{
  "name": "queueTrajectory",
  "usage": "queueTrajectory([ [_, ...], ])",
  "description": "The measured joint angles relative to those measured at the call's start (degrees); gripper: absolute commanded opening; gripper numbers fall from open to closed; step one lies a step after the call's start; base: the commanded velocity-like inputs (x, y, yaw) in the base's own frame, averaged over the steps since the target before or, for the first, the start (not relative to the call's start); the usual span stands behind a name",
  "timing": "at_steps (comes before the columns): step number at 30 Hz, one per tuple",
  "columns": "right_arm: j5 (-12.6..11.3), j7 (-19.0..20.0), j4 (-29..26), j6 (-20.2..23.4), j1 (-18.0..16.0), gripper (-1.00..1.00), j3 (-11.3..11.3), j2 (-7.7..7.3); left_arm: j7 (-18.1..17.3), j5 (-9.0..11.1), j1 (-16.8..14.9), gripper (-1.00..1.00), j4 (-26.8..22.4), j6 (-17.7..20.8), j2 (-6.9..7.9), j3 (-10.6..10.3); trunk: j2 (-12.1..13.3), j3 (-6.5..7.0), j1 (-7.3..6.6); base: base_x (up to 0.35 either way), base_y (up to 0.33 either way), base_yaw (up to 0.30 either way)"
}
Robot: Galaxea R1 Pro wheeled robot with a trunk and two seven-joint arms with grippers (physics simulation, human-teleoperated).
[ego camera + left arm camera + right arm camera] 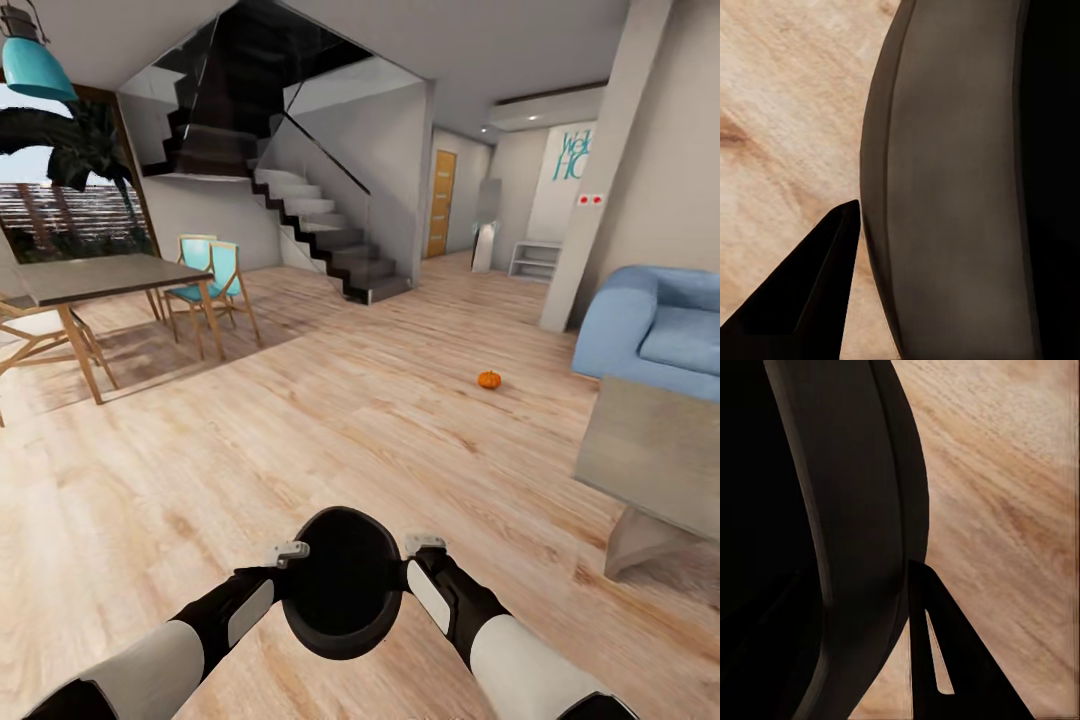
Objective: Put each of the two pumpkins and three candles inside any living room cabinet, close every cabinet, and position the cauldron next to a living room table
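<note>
I hold a black round cauldron (343,585) low in front of me, over the wood floor. My left gripper (292,550) is shut on its left rim and my right gripper (424,544) on its right rim. In the left wrist view the cauldron wall (952,187) stands right beside one dark finger (810,300). The right wrist view has the cauldron wall (847,547) against a finger (945,660) in the same way. A small orange pumpkin (489,379) lies on the floor ahead to the right, near the sofa. The cabinet and candles are out of view.
A low grey-brown table (650,455) stands at the right, with a blue sofa (650,335) behind it. At the left are a dining table (100,278) and teal chairs (215,275). Stairs (320,225) rise at the back. Open floor lies between.
</note>
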Motion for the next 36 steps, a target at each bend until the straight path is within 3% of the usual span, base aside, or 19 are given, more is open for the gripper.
queueTrajectory([
  [36,0.0,0.0,0.0,0.0,0.0,-1.00,0.0,0.00,0.0,0.0,0.0,-1.00,0.0,0.0,0.01,0.0,0.0,1.03,0.00,-0.001,0.000,-0.260],
])
